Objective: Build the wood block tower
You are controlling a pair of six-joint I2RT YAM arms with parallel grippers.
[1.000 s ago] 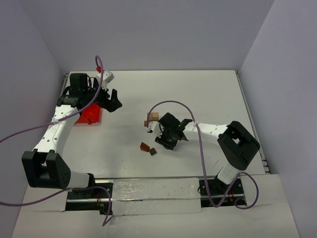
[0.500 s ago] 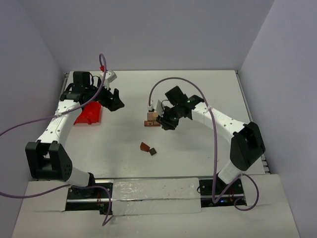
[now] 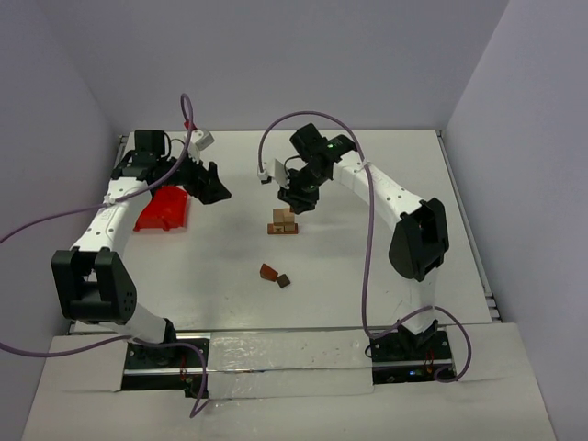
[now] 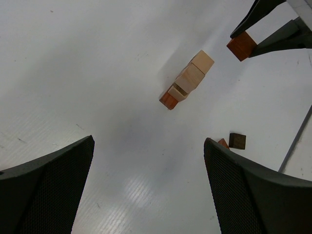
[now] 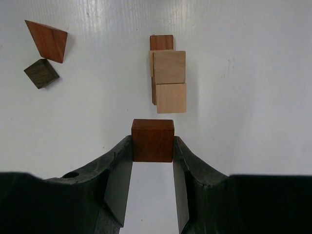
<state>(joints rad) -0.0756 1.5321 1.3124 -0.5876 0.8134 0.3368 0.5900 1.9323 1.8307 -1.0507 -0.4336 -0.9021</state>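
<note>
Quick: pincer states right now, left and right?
Left pincer: open, holding nothing.
Right pincer: closed on a reddish-brown wood block.

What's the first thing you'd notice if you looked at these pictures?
Most likely the right gripper, shut on a reddish-brown block and hovering close to the little wood block tower in the middle of the table. After that, the bright red bin on the left, beside the open left gripper. Two loose blocks lie nearer the robot's bases.
</note>
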